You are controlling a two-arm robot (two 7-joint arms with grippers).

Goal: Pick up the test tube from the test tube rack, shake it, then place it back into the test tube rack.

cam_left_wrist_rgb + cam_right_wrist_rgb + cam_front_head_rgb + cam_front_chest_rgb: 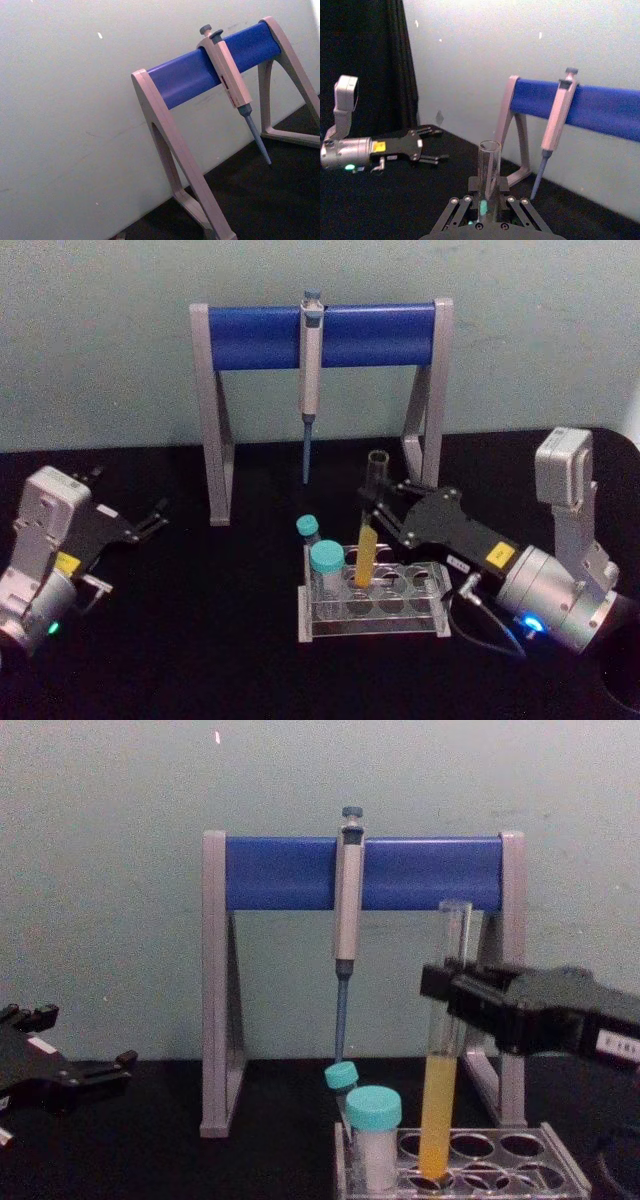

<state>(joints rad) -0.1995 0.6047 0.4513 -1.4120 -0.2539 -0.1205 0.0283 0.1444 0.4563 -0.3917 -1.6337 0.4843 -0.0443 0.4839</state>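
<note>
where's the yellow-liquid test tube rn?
Head view, just right of centre: clear glass test tube, base in the clear plastic rack beside the teal-capped white vial, right gripper clamped on its upper part.

Silver wrists (548, 602), black fingers (388, 512), yellow labels (499, 557).

I see the test tube (443, 1060), tall, clear and uncapped, with yellow liquid in its lower half. The fingers (430, 982) of my right gripper (446, 986) pinch its upper part, and it leans slightly. Below them, its foot is at a front-row hole of the clear plastic test tube rack (562, 1163).
</note>
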